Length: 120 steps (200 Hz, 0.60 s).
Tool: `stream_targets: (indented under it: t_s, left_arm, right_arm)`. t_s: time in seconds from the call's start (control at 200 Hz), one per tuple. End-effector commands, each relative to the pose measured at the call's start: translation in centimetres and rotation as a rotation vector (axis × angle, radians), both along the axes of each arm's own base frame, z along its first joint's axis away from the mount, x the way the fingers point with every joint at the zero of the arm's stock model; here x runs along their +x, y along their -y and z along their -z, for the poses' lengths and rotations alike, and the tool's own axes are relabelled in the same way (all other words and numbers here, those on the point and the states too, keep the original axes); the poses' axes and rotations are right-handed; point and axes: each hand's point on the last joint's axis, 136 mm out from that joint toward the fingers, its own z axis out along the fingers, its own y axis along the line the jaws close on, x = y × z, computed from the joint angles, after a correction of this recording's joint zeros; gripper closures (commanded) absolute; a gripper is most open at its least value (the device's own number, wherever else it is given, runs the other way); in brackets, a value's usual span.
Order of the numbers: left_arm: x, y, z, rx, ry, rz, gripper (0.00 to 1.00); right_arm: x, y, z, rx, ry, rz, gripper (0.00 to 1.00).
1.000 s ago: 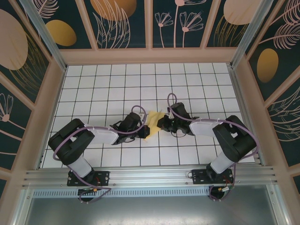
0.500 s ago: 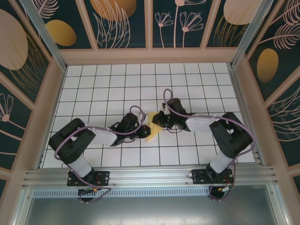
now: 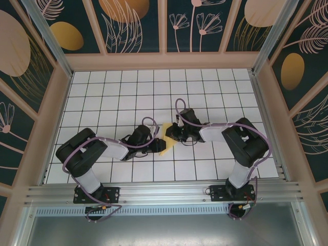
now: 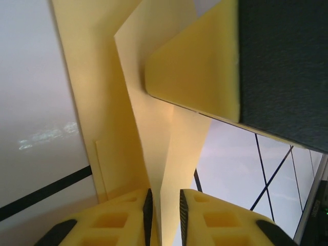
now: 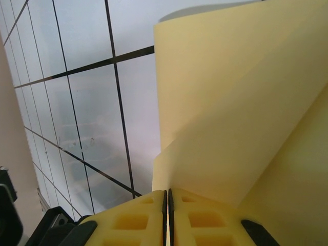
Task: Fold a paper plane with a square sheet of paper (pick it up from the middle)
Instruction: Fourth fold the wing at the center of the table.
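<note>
I judge this job well under way but not finished. On the overhead camera the square sheet of paper (image 3: 166,145) is a small folded yellow piece just toward 6 o'clock from the centre of the desk (image 3: 128,92), caught between my two arms. The left fingers (image 3: 155,147) come at it from about 8 o'clock and the right fingers (image 3: 172,134) from about 1 o'clock. On the right wrist camera the right fingers (image 5: 167,210) are pressed together with no gap. The paper (image 5: 230,102) rises straight out of that seam, so I read them as clamped on the sheet. On the left wrist camera the left fingers (image 4: 164,215) stand a little apart, with a sharp folded edge of the paper (image 4: 118,102) running down into the gap. They flank the crease, but I cannot see them squeezing it. That view shows several overlapping layers and one long straight crease, so some folds are clearly in. The sheet seems raised off the white tiles rather than lying flat, though I cannot be sure. What I do not see is a finished dart: no clean pointed tip, no pair of flat wings. By my reckoning the pick-up and first folds are done; the wing folds and setting down a recognisable plane are left.
</note>
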Motion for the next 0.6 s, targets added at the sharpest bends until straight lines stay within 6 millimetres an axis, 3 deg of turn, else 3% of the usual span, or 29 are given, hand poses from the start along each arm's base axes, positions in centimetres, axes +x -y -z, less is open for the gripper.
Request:
stream_targets:
  t_s: [0.0,0.31,0.595]
  left_arm:
    - [-0.18,-0.85,0.27,0.019,0.000,-0.013,0.74]
    - [-0.67,-1.41,0.59,0.036,-0.006,-0.011,0.75]
    - [-0.99,-1.42,0.80,0.028,-0.019,-0.007,0.94]
  right_arm:
    - [0.61,-0.21,-0.08,-0.010,0.014,0.007,0.87]
    - [0.64,-0.37,-0.21,-0.005,0.016,0.000,0.87]
    - [0.58,-0.40,-0.13,-0.007,0.013,-0.006,0.87]
